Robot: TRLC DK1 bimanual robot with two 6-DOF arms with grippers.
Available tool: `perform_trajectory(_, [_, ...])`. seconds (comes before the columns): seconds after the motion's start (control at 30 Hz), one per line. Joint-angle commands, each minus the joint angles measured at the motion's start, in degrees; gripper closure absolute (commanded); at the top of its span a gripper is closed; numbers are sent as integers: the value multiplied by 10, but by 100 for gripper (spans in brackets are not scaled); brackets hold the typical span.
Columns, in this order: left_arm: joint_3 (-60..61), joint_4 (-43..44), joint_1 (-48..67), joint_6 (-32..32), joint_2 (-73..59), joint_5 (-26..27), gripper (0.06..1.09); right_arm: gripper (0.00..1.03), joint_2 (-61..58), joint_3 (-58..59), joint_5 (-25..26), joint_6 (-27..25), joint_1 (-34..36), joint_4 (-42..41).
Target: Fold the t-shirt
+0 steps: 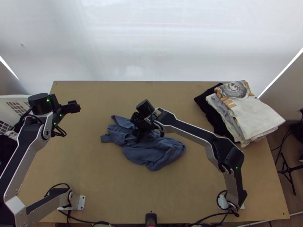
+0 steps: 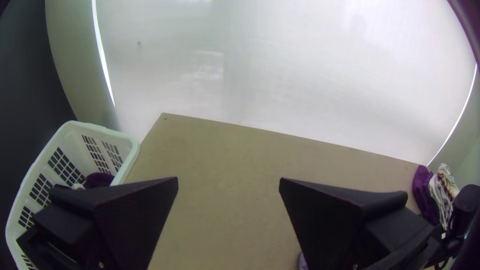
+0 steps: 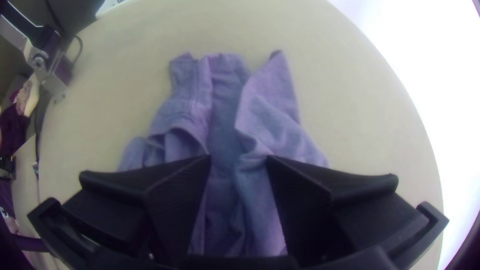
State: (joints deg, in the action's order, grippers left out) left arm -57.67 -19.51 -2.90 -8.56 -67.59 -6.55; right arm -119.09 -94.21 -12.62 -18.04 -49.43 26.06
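Blue t-shirt of soft cloth (image 1: 155,151), one: bunched and rumpled, its layers loosely heaped. It lies, I judge, mid-table so that both my pincers can get at it, and awaits spreading before any fold.

Right pincer (image 3: 239,159), black, mine: jaws parted, gripping nothing; set over the heap, presumably to pick out an edge or layer.

Left pincer (image 2: 229,179), black, mine: jaws parted, empty; held aside, I suppose, to leave its partner room.

Stack of folded garments, a white printed one uppermost (image 1: 261,117), one: well off to the right of my right pincer, likely finished work.

Basket of white slatted plastic (image 2: 102,131), one: beside my left pincer, probably the supply.

Position of t-shirt: directly under my right pincer, cloth running out to both sides; whether the tips touch it, I cannot tell. Well apart from my left pincer, to its right.
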Motion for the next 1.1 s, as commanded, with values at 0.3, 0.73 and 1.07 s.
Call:
perform_trajectory(0.3, [-10,-2,1,-1,-5,0,10,88,-11,-4,0,7,18,-32])
perform_trajectory(0.73, [-3,0,24,-14,-10,0,10,100,234,47,-24,199,86,-47])
perform_trajectory(1.07, [27,-4,123,-9,-4,-7,10,100,422,83,-4,239,117,-53])
